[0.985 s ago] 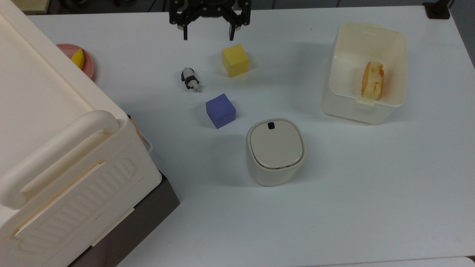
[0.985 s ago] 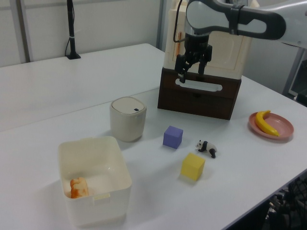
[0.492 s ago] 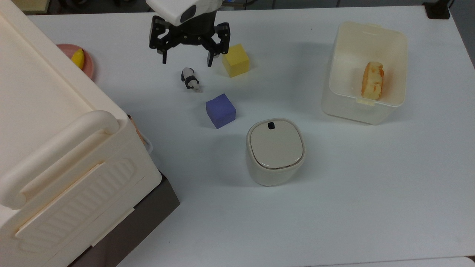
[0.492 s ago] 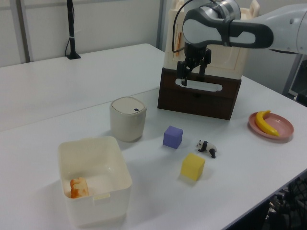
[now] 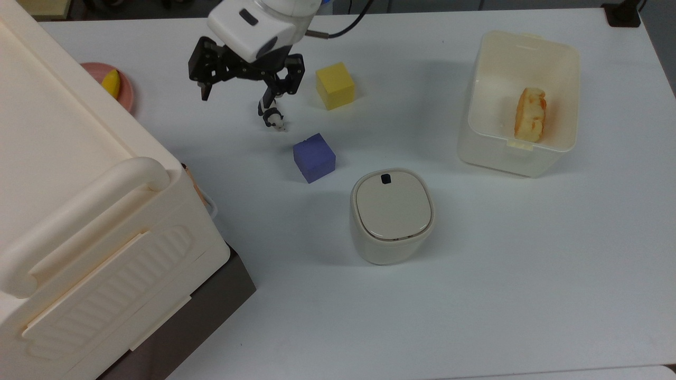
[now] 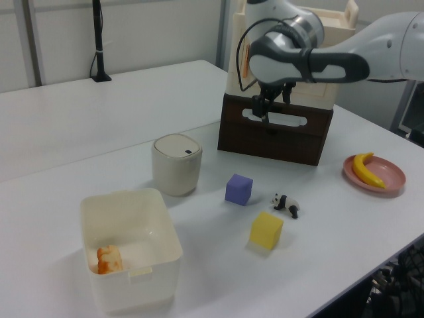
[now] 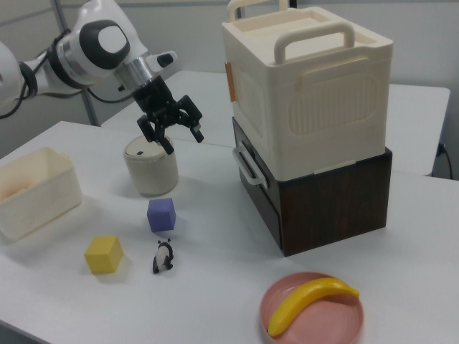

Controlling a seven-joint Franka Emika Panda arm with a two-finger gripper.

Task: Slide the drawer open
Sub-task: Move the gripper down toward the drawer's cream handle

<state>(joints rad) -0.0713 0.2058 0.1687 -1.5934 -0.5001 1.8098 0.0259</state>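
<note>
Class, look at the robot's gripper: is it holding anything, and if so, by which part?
Nothing is held. The gripper hangs open in the air, apart from the drawer and its white handle.

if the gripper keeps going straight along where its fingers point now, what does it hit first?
Probably the table. In the right view the open gripper points down and slightly toward the drawer, stopping short of its white handle. Bare tabletop seems to lie below, though depth is unclear.
</note>
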